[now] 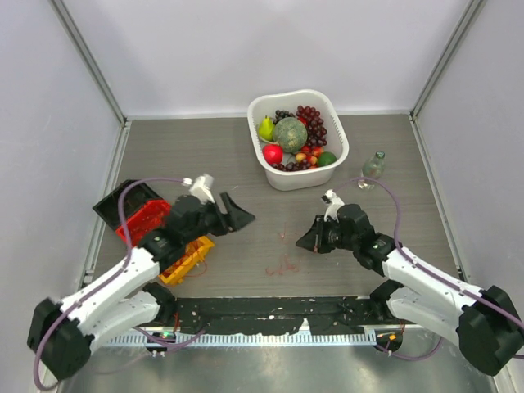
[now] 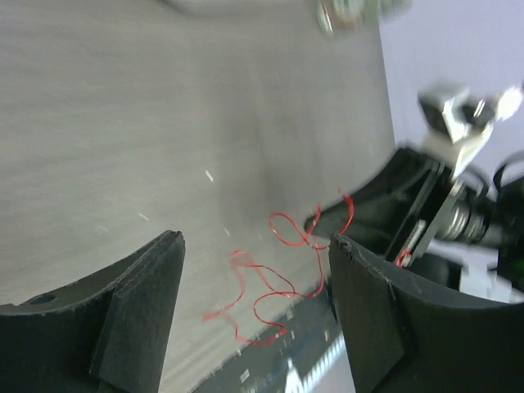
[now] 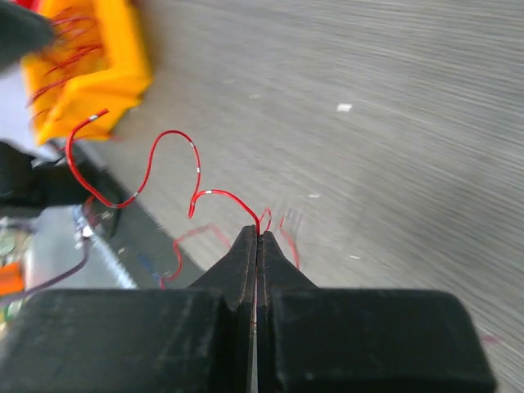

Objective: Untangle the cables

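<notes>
No text, label, brand, number or sign can be read on any surface shown in the three camera views.

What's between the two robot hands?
Just thin red wire, hanging in loops above the wooden table. The top view shows it between the open left gripper and the shut right gripper, which pinches one strand.

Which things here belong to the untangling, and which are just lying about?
Job: red cable pinched in right end effector; loose red cables hanging above table; open left end effector.
Lying about: fruit basket, bottle, red bin.
</notes>
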`<state>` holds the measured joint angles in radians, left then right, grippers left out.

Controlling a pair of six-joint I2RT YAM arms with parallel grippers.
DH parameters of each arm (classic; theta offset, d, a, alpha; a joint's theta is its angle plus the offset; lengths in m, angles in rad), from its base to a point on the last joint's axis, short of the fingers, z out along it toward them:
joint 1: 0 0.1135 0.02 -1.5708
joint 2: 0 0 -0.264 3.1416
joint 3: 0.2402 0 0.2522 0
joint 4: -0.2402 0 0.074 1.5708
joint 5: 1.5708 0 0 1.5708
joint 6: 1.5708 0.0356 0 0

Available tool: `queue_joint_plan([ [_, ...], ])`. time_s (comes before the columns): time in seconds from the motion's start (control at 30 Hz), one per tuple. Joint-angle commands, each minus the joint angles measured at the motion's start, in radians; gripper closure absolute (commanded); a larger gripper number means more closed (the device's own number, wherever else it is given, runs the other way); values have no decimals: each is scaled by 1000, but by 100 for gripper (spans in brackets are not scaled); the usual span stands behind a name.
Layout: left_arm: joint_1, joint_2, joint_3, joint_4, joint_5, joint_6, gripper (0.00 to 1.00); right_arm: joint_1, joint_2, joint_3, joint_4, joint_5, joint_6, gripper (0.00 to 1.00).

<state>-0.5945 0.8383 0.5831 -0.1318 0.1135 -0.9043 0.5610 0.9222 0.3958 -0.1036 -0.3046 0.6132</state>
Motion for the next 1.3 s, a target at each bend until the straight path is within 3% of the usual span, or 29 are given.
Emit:
queue_joint_plan([
  [0.0,-207,111,-20,383,164,23,24,76,1,17,234,-122,109,99],
  [0.17,-379,214,34,331,106,168,24,76,-26,17,245,-102,197,99],
  [0.37,-467,274,69,276,57,245,25,76,-51,18,266,-91,278,99],
  [0.5,-528,355,144,144,-67,301,29,76,-55,21,278,-105,296,99],
  [0.63,-550,407,187,81,-136,341,43,77,-68,18,259,-102,292,99],
  [0.67,-551,412,193,77,-133,350,51,76,-71,17,257,-99,290,99],
  [0.77,-551,407,211,29,-156,380,91,76,-89,21,213,-73,278,99],
  [0.8,-551,404,221,-1,-185,384,100,74,-92,28,193,-47,260,99],
  [0.83,-551,392,225,-27,-213,390,100,76,-97,37,150,-33,249,99],
  [0.97,-550,326,245,-161,-363,400,100,74,-103,106,-73,143,152,52],
  [1.03,-547,270,261,-270,-518,342,100,71,-111,132,-143,222,119,38],
  [1.17,-472,171,274,-489,-736,184,100,59,-137,144,-188,268,92,36],
  [1.27,-305,107,262,-667,-790,-6,100,50,-137,138,-196,268,83,36],
])
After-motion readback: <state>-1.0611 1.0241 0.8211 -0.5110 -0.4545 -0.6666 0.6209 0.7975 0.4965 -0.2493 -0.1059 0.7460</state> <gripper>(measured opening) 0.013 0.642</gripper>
